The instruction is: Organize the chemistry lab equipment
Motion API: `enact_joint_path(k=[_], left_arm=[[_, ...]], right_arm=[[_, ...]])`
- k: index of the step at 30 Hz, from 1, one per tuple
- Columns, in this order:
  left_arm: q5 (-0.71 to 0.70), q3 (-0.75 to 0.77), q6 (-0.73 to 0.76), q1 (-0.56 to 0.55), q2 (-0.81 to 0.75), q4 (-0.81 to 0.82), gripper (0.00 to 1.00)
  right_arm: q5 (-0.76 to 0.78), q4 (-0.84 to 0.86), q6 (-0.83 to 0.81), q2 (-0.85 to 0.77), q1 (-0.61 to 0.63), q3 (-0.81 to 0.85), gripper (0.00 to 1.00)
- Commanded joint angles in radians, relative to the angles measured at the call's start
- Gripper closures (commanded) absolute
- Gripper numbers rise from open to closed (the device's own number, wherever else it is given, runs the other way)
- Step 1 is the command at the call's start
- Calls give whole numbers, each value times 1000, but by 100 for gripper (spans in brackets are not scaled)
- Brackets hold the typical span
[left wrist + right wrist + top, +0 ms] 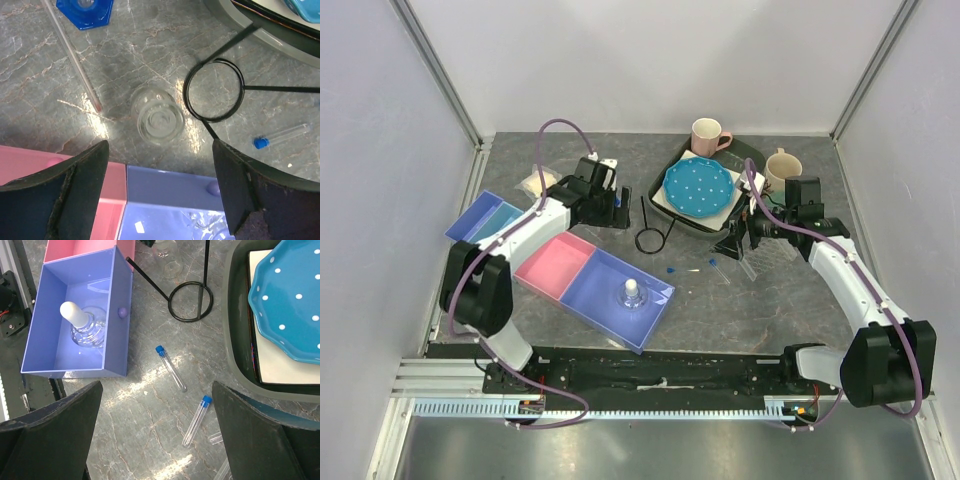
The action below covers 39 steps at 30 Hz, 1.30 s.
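Note:
My left gripper (159, 172) is open and empty, above a clear little bottle (157, 120) standing on the table beside the pink and purple trays. The black wire ring (214, 90) lies to its right, with a thin stick (75, 60) and the blue hexagonal piece (85, 11) to the left. My right gripper (155, 435) is open and empty over two blue-capped tubes (171, 368) (196, 420) lying on the table. A white-capped clear bottle (82, 325) stands in the purple tray (120, 285). A bag of white wads (535, 182) lies at the back left.
A pink tray (555, 265) joins the purple tray (655, 310); a blue tray (485, 220) sits at the left. A dark tray (665, 175) holds the blue dotted plate (700, 187). Two mugs (708, 135) (782, 168) stand at the back.

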Motion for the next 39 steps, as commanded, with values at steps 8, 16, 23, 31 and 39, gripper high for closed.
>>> enact_joint_path(k=[8, 16, 23, 31, 39], left_arm=[[-98, 147, 59, -18, 182, -42, 13], [-93, 196, 62, -27, 268, -57, 18], [-105, 213, 56, -35, 302, -63, 22], [-115, 220, 59, -39, 302, -63, 39], [-128, 208, 63, -41, 227, -54, 72]], right_arm=[[-36, 30, -28, -22, -3, -4, 2], [-36, 22, -36, -1, -3, -4, 2], [-29, 16, -43, 8, -3, -3, 2], [-21, 10, -53, 21, -3, -1, 2], [-3, 2, -66, 21, -3, -3, 2]])
